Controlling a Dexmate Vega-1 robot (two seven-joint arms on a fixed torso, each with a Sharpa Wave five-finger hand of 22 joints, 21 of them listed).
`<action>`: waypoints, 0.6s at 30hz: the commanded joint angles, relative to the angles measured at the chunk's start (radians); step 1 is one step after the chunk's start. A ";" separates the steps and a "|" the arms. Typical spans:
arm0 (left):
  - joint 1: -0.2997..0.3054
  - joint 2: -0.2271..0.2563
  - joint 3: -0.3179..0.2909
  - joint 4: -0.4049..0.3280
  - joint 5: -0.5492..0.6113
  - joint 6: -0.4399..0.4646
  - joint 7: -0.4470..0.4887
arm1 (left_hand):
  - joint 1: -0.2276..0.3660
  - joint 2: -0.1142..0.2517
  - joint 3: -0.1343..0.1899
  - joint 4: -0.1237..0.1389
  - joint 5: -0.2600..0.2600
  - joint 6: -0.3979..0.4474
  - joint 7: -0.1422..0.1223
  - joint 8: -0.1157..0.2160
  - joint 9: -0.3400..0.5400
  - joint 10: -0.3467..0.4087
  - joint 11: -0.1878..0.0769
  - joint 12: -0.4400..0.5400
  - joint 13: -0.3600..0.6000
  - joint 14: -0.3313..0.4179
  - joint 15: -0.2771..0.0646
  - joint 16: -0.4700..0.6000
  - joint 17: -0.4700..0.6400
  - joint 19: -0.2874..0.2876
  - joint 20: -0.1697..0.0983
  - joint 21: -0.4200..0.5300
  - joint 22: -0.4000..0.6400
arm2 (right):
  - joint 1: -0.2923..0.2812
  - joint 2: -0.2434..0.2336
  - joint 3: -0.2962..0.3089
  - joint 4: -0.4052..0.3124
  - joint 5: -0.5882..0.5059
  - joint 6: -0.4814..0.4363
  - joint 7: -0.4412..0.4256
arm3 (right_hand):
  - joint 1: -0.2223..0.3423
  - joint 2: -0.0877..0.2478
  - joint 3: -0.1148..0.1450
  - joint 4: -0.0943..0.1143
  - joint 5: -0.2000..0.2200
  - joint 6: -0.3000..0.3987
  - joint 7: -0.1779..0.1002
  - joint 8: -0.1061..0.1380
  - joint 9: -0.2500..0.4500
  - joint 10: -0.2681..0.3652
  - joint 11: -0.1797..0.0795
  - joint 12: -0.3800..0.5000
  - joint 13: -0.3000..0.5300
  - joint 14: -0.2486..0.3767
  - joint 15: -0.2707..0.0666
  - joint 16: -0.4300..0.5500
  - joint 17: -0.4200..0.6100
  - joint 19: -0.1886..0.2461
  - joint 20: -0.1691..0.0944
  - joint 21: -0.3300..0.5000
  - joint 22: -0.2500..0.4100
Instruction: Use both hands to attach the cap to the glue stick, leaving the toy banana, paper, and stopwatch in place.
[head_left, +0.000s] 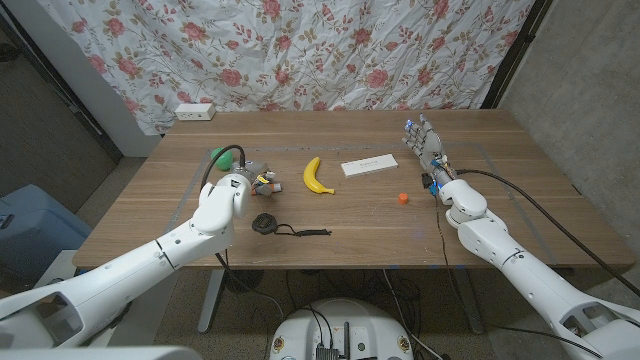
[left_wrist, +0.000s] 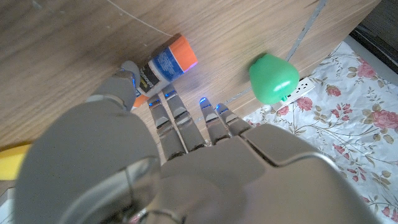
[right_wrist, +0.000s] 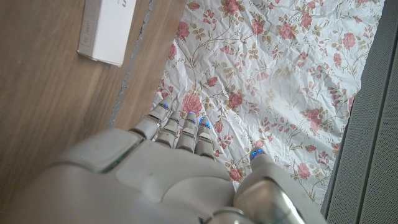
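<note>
Grainy wooden table (head_left: 461, 260); left robot hand (left_wrist: 180, 124) spread over cylindrical glue stick (left_wrist: 166, 65); right robot hand (head_left: 425, 143) spread, empty.

I can't read any text: the glue stick (left_wrist: 163, 66) has a blue label and the white box (right_wrist: 106, 30) faint print, both too blurred

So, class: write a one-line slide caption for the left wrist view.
Left robot hand reaches over the wooden table toward a glue stick, a green toy lying beyond it.
</note>
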 joint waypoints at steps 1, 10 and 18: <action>-0.001 -0.001 0.013 0.003 -0.040 0.029 0.062 | 0.021 0.006 -0.009 0.000 0.005 0.030 0.000 -0.003 0.004 0.030 -0.002 0.003 0.004 0.021 -0.112 -0.002 0.001 0.019 -0.005 0.011 0.002 | -0.005 0.001 -0.002 -0.013 -0.010 -0.005 -0.016 | 0.013 0.012 0.010 -0.005 0.003 0.012 -0.009 0.005 0.002 0.005 0.000 0.003 0.002 0.008 -0.009 0.002 0.001 0.004 -0.001 0.006 0.003; -0.012 -0.011 0.033 0.022 -0.051 0.043 0.094 | 0.057 0.008 -0.041 0.002 0.003 0.161 0.002 -0.017 0.004 0.130 -0.003 0.006 0.006 0.097 -0.093 -0.003 0.001 0.080 -0.016 0.011 0.002 | -0.002 0.007 -0.005 -0.007 -0.011 -0.004 -0.018 | 0.013 0.016 0.015 -0.005 0.002 0.024 -0.016 0.007 0.002 0.009 -0.001 0.004 0.002 0.010 -0.009 0.003 0.001 0.006 -0.003 0.006 0.003; -0.019 -0.019 0.055 0.037 -0.054 0.063 0.110 | 0.089 0.004 -0.061 0.002 0.004 0.269 0.005 -0.014 0.008 0.203 -0.004 0.007 0.008 0.136 -0.098 -0.006 0.000 0.103 -0.034 0.008 0.002 | 0.000 0.012 -0.005 -0.001 -0.009 -0.001 -0.020 | 0.010 0.018 0.018 -0.004 0.002 0.032 -0.020 0.007 0.002 0.011 -0.001 0.004 0.002 0.010 -0.009 0.004 0.002 0.006 -0.003 0.006 0.003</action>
